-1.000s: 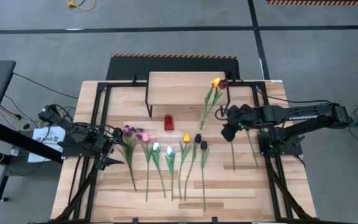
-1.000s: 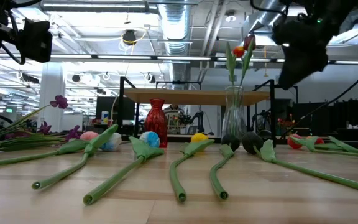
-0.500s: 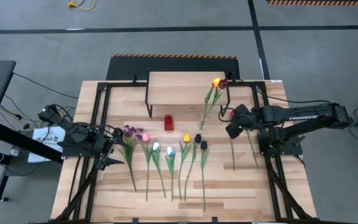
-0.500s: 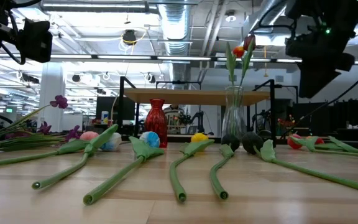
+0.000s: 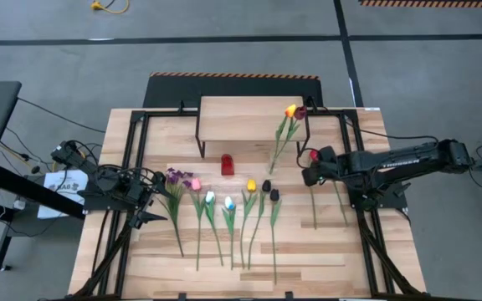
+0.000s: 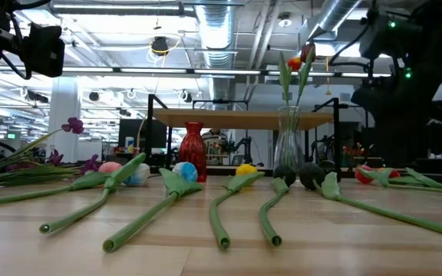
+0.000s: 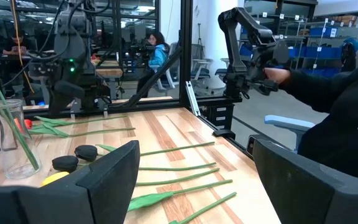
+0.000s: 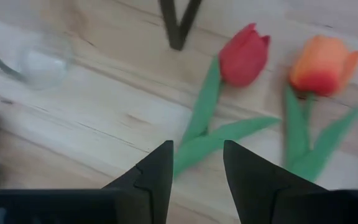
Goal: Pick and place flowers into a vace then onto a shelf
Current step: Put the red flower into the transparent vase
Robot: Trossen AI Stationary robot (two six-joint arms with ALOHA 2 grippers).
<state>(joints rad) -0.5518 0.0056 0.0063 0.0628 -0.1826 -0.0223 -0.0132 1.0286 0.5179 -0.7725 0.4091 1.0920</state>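
**Right arm low over the red tulip, nothing gripped yet**

Currently the right gripper [image 5: 309, 176] sits low at the desk's [image 5: 166, 251] right side, just in front of the shelf's [image 5: 241, 117] right leg. Its fingers [image 8: 157, 171] are parted with a narrow gap, straddling the green stem of a red tulip [image 8: 246, 54] lying flat on the wood — stem shows between the tips, but contact can't be confirmed, so not a grasp as far as I can see. An orange tulip [image 8: 322, 62] lies just beside the red one, also flat.

Left gripper [image 5: 145, 219] is parked at the desk's left edge, fingers [image 7: 114, 171] spread wide, holding nothing.

Flowers:
- Glass vase [image 6: 288, 146] stands upright on the desk near the shelf's right front corner, holding two tulips, one orange-yellow [image 5: 290, 110] and one dark red [image 5: 300, 111]. Vase is on the desk, not on the shelf.
- Loose row across the desk centre, stems pointing to the front edge — purple sprigs [image 5: 173, 176], pink [image 5: 194, 184], white [image 5: 210, 197], pale blue-white [image 5: 229, 203], yellow [image 5: 251, 186], two black heads [image 5: 270, 191].
- Small red vase [image 5: 227, 165] stands between the shelf and that row, empty as far as the low view shows.

Shelf top is bare wood.

Left wrist view also catches a person's dark sleeve [image 7: 334, 93] beyond the desk's edge, and a seated person [image 7: 157, 50] far back in the room.
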